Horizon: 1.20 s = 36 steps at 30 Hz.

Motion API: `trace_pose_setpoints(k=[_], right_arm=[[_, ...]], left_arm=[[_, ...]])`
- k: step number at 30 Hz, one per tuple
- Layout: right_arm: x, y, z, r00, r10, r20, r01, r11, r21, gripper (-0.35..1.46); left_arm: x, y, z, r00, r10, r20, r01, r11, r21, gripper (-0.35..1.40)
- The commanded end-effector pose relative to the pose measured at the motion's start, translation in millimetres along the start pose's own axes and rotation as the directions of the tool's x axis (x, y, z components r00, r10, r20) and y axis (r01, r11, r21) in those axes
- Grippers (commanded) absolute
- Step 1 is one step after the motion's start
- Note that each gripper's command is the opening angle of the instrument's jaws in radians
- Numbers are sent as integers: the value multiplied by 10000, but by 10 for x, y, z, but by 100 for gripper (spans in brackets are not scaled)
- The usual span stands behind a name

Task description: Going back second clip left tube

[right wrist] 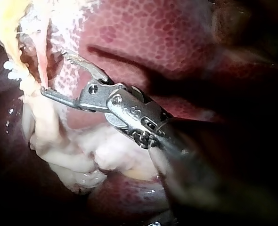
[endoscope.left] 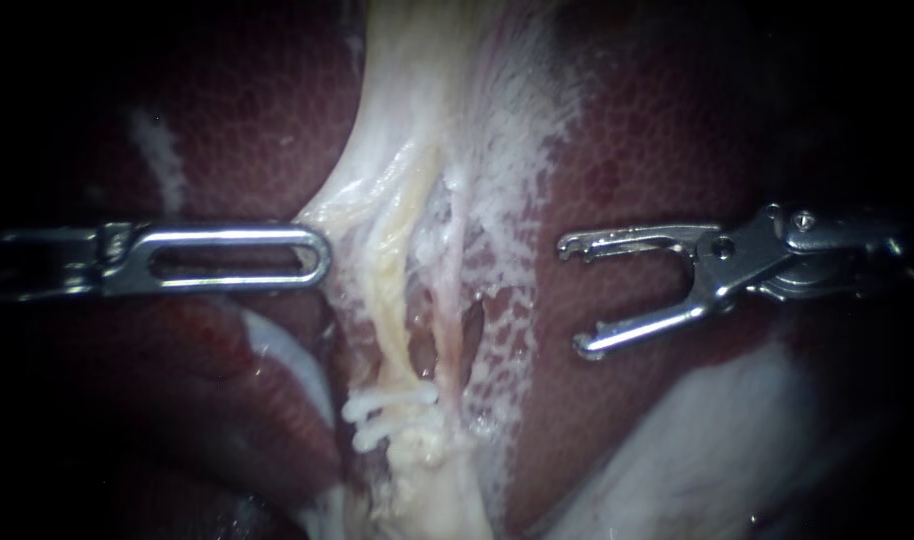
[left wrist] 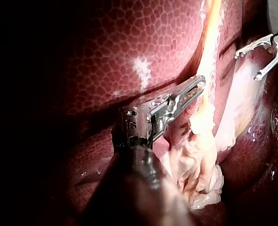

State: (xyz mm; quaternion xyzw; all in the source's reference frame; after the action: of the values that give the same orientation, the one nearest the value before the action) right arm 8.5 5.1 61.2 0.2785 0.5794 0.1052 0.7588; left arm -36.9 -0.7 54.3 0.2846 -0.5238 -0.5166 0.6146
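Two white clips (endoscope.left: 389,400) sit close together across the lower part of the left tube (endoscope.left: 392,300), the yellowish strand in the endoscope view. The pinker right tube (endoscope.left: 447,315) runs just beside it. The left instrument (endoscope.left: 317,257) lies level, its jaws closed on the edge of the pale tissue (endoscope.left: 352,215) beside the left tube. The right instrument (endoscope.left: 574,297) is over the liver (endoscope.left: 627,150), near the tubes but apart from them, its jaws wide apart and empty.

Left wrist view: the left instrument's jaws lie together, tips against the yellowish strand. The right instrument stands open beyond it.

Right wrist view: the right instrument's jaws are spread, with the lower tip near the pale strand.
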Motion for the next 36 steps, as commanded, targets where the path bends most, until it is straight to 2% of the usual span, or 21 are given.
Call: trace_pose_setpoints(k=[1, 9, 21, 36], right_arm=[[0, 0, 0, 10000, -2, 2, 2, 10000, -3, 60], [0, -3, 1, 10000, -4, 2, 4, 10000, -1, 60], [1, -4, 1, 10000, -5, 2, 5, 10000, -1, 60], [1, -5, 1, 10000, -5, 2, 5, 10000, -1, 60]], left_arm=[[1, 1, 2, 10000, 15, 11, -15, 10000, -18, -35], [13, 19, 21, 10000, -10, 85, 11, 9999, -107, -35], [28, 19, 55, 9999, -46, -156, 46, 10000, 8, -35], [31, 18, 58, 9997, -84, -228, 84, 10000, 8, -35]])
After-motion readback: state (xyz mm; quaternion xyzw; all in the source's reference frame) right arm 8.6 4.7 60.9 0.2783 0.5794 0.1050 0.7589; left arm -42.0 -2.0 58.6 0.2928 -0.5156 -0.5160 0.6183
